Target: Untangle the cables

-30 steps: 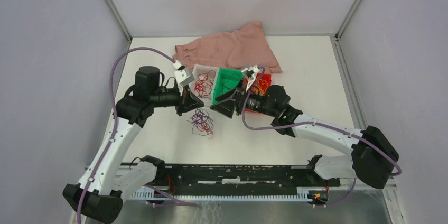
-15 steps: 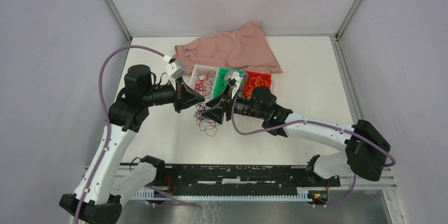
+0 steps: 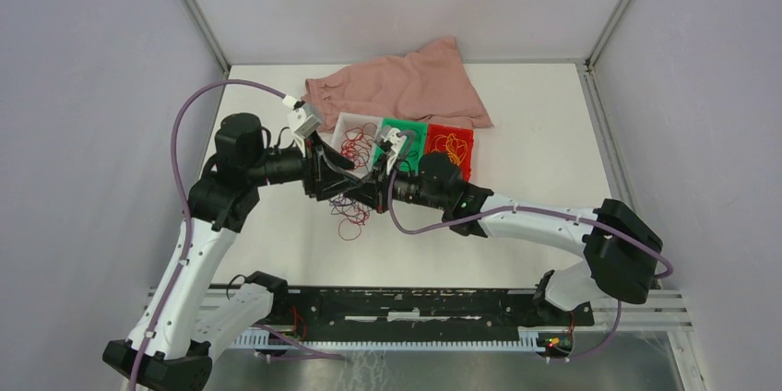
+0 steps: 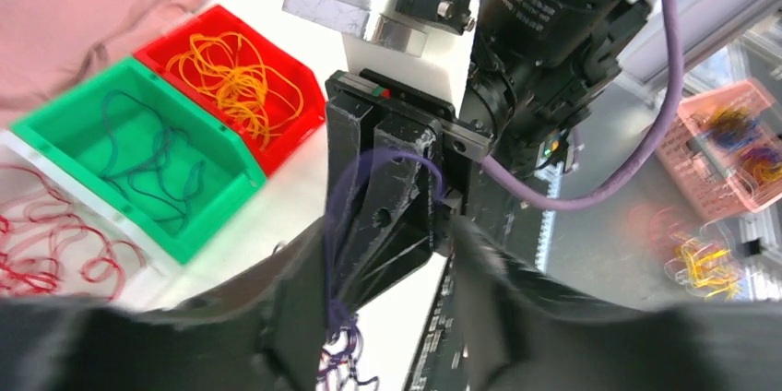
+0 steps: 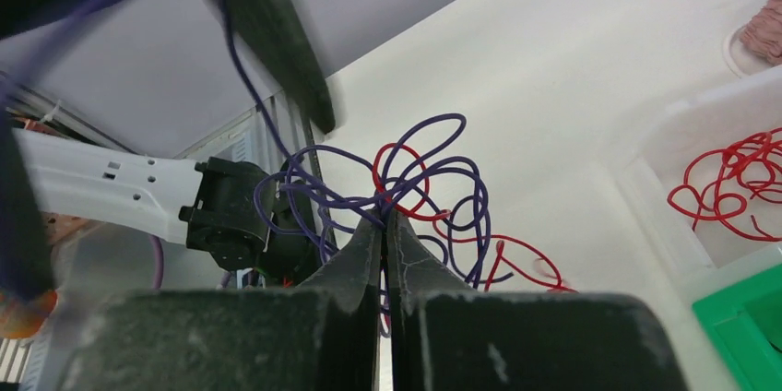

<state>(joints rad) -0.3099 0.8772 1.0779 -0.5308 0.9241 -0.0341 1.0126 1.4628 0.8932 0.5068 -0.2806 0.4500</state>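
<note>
The cables (image 3: 349,213) are a loose clump of purple and red strands hanging down to the white table just in front of the bins. My right gripper (image 5: 385,216) is shut on purple strands of the cables (image 5: 433,179) at the top of the clump. My left gripper (image 3: 329,172) faces it from the left and is open. In the left wrist view the left gripper (image 4: 392,253) has its blurred dark fingers (image 4: 277,317) on either side of the right gripper's closed tips. A purple strand (image 4: 339,216) runs up along the left finger.
Three small bins stand behind the grippers. The white bin (image 3: 345,122) holds red strands, the green bin (image 3: 403,125) dark ones and the red bin (image 3: 466,137) orange ones. A pink cloth (image 3: 406,87) lies at the back. A pink basket (image 4: 728,151) sits beyond the table's near edge.
My right gripper moved left from the bins to the clump and shut on purple strands. My left gripper, shut before, has opened and shifted slightly.
</note>
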